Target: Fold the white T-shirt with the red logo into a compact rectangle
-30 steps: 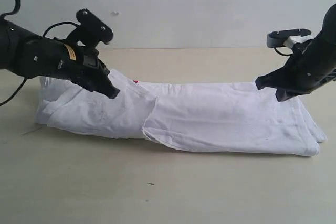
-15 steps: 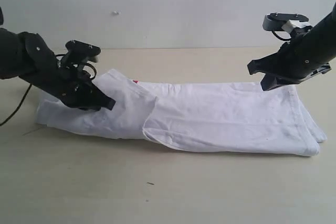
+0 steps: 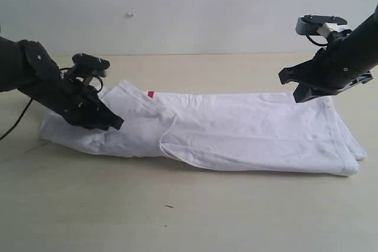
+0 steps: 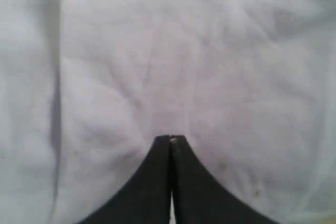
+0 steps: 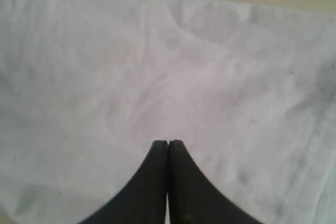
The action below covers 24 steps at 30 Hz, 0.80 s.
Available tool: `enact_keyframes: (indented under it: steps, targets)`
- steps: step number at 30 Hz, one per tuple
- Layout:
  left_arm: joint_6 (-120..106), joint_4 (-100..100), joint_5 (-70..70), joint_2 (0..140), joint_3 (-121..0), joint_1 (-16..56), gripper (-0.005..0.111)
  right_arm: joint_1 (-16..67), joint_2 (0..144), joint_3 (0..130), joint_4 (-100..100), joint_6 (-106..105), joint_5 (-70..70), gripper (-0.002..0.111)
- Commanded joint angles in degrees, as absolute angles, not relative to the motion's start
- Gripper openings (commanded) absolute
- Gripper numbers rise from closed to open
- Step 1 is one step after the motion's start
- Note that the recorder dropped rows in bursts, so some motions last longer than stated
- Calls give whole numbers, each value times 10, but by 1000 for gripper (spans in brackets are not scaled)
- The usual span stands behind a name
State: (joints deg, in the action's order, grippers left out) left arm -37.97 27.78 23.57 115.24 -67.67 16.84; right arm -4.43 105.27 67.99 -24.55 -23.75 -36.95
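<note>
Flatten large white cotton T-shirt (image 3: 248, 134) at nine o'clock end with closed, empty left pincer (image 4: 170, 138); open closed, empty right pincer (image 5: 168, 142), hovering near three o'clock, before gripping.

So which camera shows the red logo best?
The exterior view. There a small red sliver of the logo peeks out above a fold at the far edge of the shirt; the rest of it is hidden. Both wrist views show only plain white cloth, with no red at all.
</note>
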Motion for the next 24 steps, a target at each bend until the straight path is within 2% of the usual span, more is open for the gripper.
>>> enact_keyframes:
  steps: [1, 5, 11, 15, 24]
  targets:
    - [-418, 310, 190, 1082, -677, 166, 0, -46, 1048, 683, -248, -244, -368, 0]
    - [-416, 314, 163, 1080, -677, 165, 0, -46, 1048, 683, -248, -244, -368, 0]
    - [-412, 309, 181, 1151, -677, 163, 0, -46, 1048, 683, -248, -244, -376, 0]
    - [-367, 309, 165, 1174, -677, 143, 0, -46, 1048, 683, -248, -244, -382, 0]
    - [-388, 279, 237, 1186, -673, 90, 0, -46, 1048, 683, -248, -244, -376, 0]
